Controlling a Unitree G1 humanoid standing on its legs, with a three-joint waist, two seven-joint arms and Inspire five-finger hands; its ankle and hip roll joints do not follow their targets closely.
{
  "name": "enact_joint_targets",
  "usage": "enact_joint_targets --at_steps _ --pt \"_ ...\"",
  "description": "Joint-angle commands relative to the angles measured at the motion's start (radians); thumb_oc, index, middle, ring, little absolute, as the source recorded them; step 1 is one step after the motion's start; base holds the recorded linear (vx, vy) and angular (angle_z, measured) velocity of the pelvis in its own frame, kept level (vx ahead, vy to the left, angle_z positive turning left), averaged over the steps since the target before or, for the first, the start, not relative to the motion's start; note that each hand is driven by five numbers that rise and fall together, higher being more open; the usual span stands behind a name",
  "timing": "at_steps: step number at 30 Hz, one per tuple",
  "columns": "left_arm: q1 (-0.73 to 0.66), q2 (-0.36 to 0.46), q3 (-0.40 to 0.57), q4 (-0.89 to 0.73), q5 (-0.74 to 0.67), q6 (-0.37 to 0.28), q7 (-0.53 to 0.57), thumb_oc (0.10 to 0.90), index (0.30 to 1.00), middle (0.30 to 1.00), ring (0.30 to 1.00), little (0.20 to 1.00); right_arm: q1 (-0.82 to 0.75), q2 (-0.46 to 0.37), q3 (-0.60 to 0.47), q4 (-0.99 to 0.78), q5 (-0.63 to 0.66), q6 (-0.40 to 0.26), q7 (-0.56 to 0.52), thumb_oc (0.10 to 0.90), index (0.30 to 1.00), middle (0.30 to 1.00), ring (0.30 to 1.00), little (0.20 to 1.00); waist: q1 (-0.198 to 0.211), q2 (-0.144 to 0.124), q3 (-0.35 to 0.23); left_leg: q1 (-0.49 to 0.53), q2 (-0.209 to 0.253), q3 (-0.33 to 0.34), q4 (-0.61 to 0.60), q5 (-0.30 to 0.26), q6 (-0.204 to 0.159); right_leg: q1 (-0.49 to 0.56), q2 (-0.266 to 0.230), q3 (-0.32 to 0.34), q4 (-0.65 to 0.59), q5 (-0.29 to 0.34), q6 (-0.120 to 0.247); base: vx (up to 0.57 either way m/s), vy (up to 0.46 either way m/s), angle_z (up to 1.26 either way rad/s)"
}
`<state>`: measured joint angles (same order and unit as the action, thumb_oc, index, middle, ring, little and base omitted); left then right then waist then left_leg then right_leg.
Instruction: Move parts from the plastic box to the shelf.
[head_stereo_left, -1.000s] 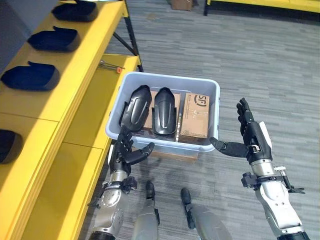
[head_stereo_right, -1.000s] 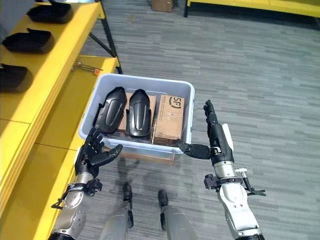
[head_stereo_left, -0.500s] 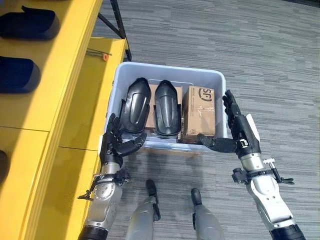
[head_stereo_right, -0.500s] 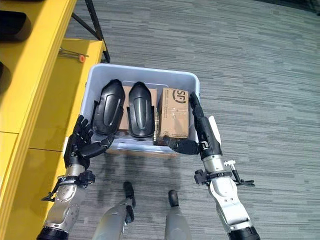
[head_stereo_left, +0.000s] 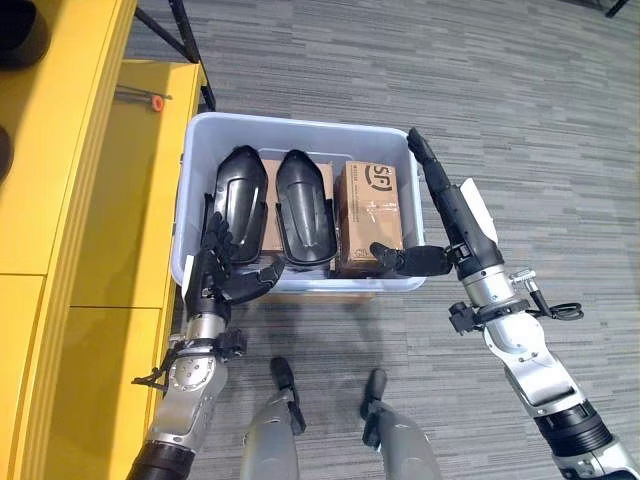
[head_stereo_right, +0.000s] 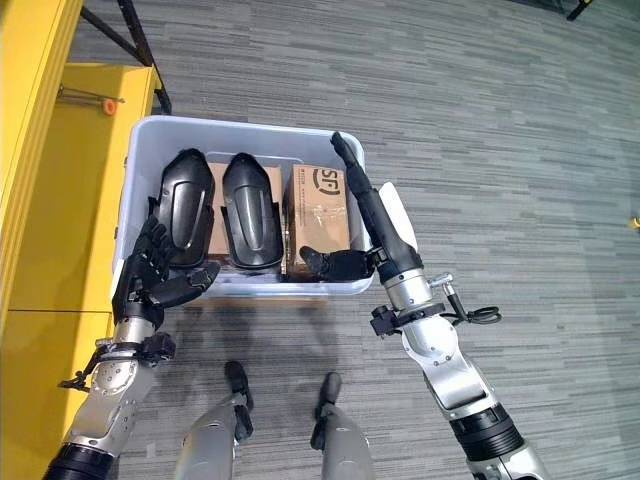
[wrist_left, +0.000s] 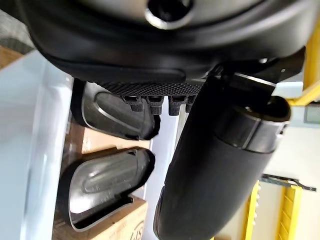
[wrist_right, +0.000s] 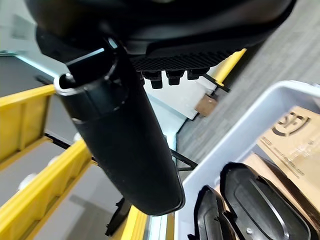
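Left eye view: a pale plastic box (head_stereo_left: 195, 200) sits on the grey carpet floor (head_stereo_left: 520, 100), just right of the yellow shelf (head_stereo_left: 60, 180). Inside lie two black parts (head_stereo_left: 240, 205), (head_stereo_left: 303, 205) side by side on cardboard, with a brown carton (head_stereo_left: 368, 218) to their right. The left hand (head_stereo_left: 222, 270) sits at the box's near left corner, fingers straight and spread upward, thumb reaching right along the near wall. The right hand (head_stereo_left: 450, 215) lies along the box's right wall, fingers straight and pointing far, its thumb stretched left over the carton's near end. Neither hand is closed on anything. A thin tool with an orange tip (head_stereo_left: 140, 97) lies on the lower shelf board, far left of the box, and a black shelf leg (head_stereo_left: 190, 55) slants down behind it.

Right eye view: the same layout, with the right hand's fingers (head_stereo_right: 352, 170) over the carton's right edge at the box rim.

Left wrist view: past the left hand's dark bulk and thick thumb (wrist_left: 215, 170), the two black parts show from close up, resting on cardboard against the box's pale wall.

Right wrist view: beyond the right thumb (wrist_right: 125, 140), the box's far rim, the carton's top and both parts show, with yellow shelf beams (wrist_right: 45, 195) and a small cardboard box (wrist_right: 206, 104) on the floor farther off.
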<state>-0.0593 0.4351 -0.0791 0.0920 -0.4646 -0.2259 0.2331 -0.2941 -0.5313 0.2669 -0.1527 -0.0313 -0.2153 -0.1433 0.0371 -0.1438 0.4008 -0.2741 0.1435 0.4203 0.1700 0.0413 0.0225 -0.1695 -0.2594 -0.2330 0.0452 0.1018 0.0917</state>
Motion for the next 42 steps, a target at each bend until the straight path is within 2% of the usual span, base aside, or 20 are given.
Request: enact_joint_targets --at_steps 1,2,3,7,10,16,19,27,29,36,42 --pt "-0.025 -0.009 0.003 -0.122 0.015 -0.085 -0.01 0.9 1.0 1.0 1.0 1.0 -0.038 -0.05 -0.078 -0.105 -0.006 -0.071 -0.012 0.9 1.0 1.0 1.0 1.0 0.004 0.005 -0.016 0.036 0.079 -0.162 -0.033 -0.02 -0.09 0.015 -0.003 0.037 0.059 -0.019 0.075 0.03 -0.113 0.12" --pt "-0.025 -0.009 0.003 -0.122 0.015 -0.085 -0.01 0.9 1.0 1.0 1.0 1.0 -0.038 -0.05 -0.078 -0.105 -0.006 -0.071 -0.012 0.9 1.0 1.0 1.0 1.0 0.004 0.005 -0.017 0.036 0.079 -0.163 -0.033 -0.019 -0.09 0.014 -0.003 0.037 0.06 -0.019 0.075 0.02 -0.096 0.18" --pt "-0.009 -0.022 0.001 -0.132 0.005 -0.083 -0.019 0.9 1.0 1.0 1.0 1.0 -0.057 -0.069 -0.08 -0.112 -0.012 -0.072 -0.017 0.9 1.0 1.0 1.0 1.0 0.007 0.01 -0.011 0.03 0.091 -0.167 -0.052 0.005 -0.103 0.008 0.002 0.001 0.056 -0.034 0.072 0.03 -0.098 0.09" --pt "0.009 -0.025 -0.002 -0.154 0.009 -0.077 -0.032 0.9 1.0 1.0 1.0 1.0 -0.102 -0.109 -0.062 -0.11 -0.055 -0.067 -0.026 0.9 1.0 1.0 1.0 1.0 -0.003 0.033 0.008 0.016 0.118 -0.184 -0.084 0.051 -0.13 -0.008 0.024 -0.018 0.078 -0.069 0.062 0.04 -0.173 0.13" --pt "0.015 -0.024 -0.004 -0.162 0.009 -0.074 -0.036 0.9 1.0 1.0 1.0 1.0 -0.148 -0.143 -0.044 -0.104 -0.085 -0.062 -0.03 0.9 1.0 1.0 1.0 1.0 -0.003 0.041 0.023 0.006 0.129 -0.189 -0.093 0.066 -0.139 -0.023 0.033 -0.023 0.094 -0.082 0.055 0.02 -0.105 0.11" --pt "0.019 -0.009 -0.001 -0.176 0.026 -0.075 -0.017 0.9 1.0 1.0 1.0 1.0 -0.4 -0.225 0.098 -0.028 -0.165 -0.027 -0.039 0.9 1.0 1.0 1.0 1.0 0.027 0.049 0.061 -0.013 0.142 -0.191 -0.106 0.083 -0.151 -0.056 0.044 -0.019 0.106 -0.085 0.05 0.0 -0.066 0.07" --pt "0.019 -0.01 0.006 -0.173 0.022 -0.074 -0.008 0.9 1.0 1.0 1.0 1.0 -0.498 -0.236 0.154 0.009 -0.198 -0.008 -0.038 0.9 1.0 1.0 1.0 1.0 0.04 0.049 0.077 -0.022 0.144 -0.192 -0.103 0.082 -0.152 -0.068 0.047 -0.018 0.109 -0.083 0.049 0.0 -0.012 -0.01" --pt "0.004 -0.02 0.019 -0.177 0.008 -0.079 0.019 0.9 1.0 1.0 1.0 1.0 -0.68 -0.21 0.24 0.078 -0.25 0.023 -0.055 0.9 1.0 1.0 1.0 1.0 0.075 0.048 0.114 -0.057 0.137 -0.209 -0.088 0.077 -0.153 -0.077 0.046 -0.029 0.107 -0.079 0.046 -0.01 -0.018 0.07" --pt "-0.003 -0.023 0.012 -0.174 0.007 -0.08 0.029 0.9 1.0 1.0 1.0 1.0 -0.716 -0.178 0.251 0.1 -0.261 0.034 -0.063 0.9 1.0 1.0 1.0 1.0 0.088 0.049 0.119 -0.073 0.131 -0.216 -0.084 0.076 -0.152 -0.078 0.046 -0.031 0.102 -0.08 0.044 0.0 0.005 0.08" --pt "-0.004 -0.034 0.007 -0.172 0.011 -0.079 0.048 0.9 1.0 1.0 1.0 1.0 -0.71 -0.122 0.25 0.114 -0.279 0.051 -0.066 0.9 1.0 1.0 1.0 1.0 0.108 0.049 0.119 -0.105 0.118 -0.234 -0.076 0.072 -0.148 -0.078 0.041 -0.046 0.092 -0.08 0.042 0.0 0.011 0.16" --pt "0.005 -0.046 0.002 -0.164 0.022 -0.077 0.072 0.9 1.0 1.0 1.0 1.0 -0.638 -0.054 0.219 0.159 -0.256 0.065 -0.084 0.9 1.0 1.0 1.0 1.0 0.129 0.046 0.119 -0.142 0.103 -0.257 -0.064 0.066 -0.141 -0.079 0.037 -0.063 0.08 -0.082 0.042 0.0 0.025 0.13"
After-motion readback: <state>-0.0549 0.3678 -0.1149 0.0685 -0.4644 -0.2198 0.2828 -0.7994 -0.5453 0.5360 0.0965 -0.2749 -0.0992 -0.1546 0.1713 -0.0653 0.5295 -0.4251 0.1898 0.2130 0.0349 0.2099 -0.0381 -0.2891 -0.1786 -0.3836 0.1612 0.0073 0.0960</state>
